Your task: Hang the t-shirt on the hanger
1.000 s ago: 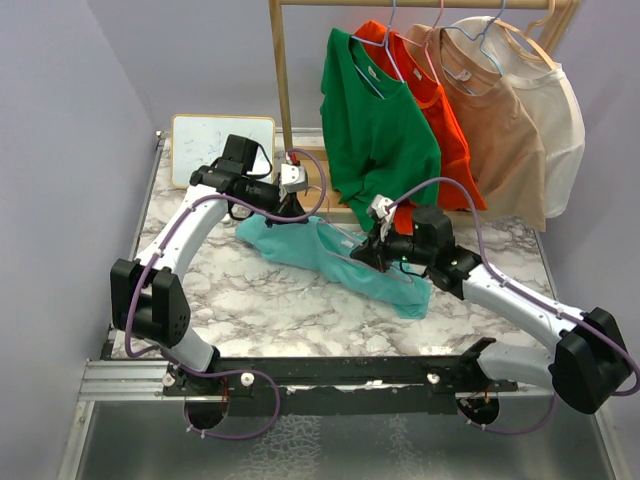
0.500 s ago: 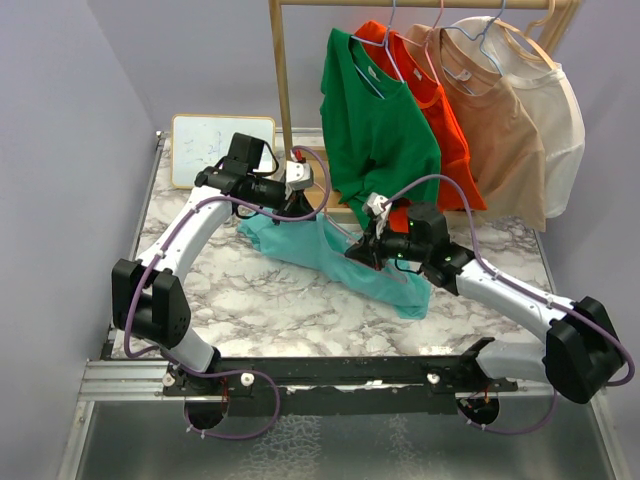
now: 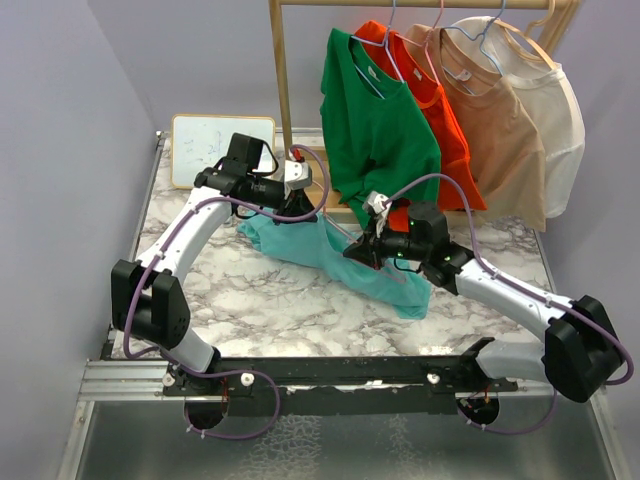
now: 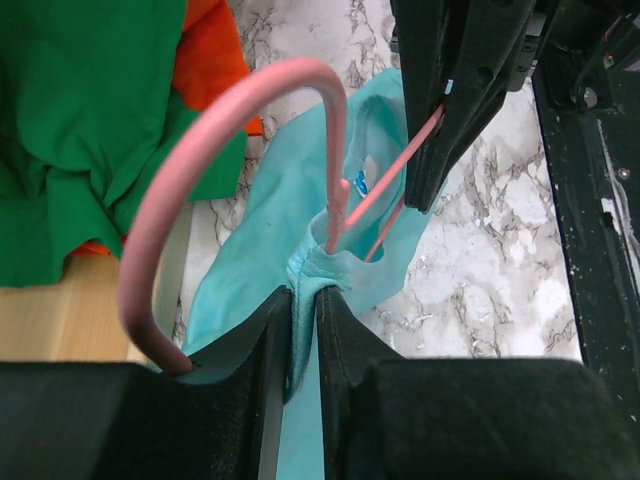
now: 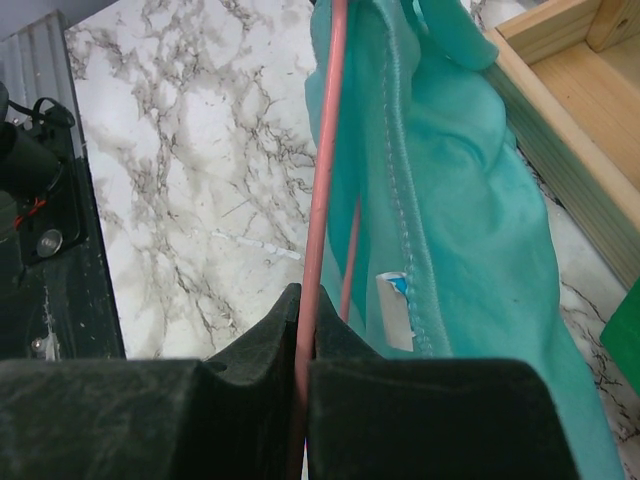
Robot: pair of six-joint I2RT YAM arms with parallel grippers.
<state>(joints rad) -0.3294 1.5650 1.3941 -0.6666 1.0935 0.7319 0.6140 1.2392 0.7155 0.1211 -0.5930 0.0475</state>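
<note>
The t-shirt [image 3: 295,245], teal, lies crumpled on the marble table [image 3: 270,310] between the two arms, its neck end raised toward the left arm. In the left wrist view its collar is gathered into a fold around the neck of the hanger [image 4: 235,115], whose pink hook stands clear of the neck opening and curves back down beside the left finger. The left claw [image 4: 303,300] is opening around this collar fold, its fingers slightly apart. One pink wire runs from the collar to the right claw [image 5: 303,335], which is pinched shut on the hanger; a second wire runs beside it inside the t-shirt. A small white tag [image 5: 398,312] hangs at the collar seam. Behind the table, a green shirt [image 3: 375,130] and an orange-red shirt [image 3: 450,130] hang from a wooden rack [image 3: 283,80].
</note>
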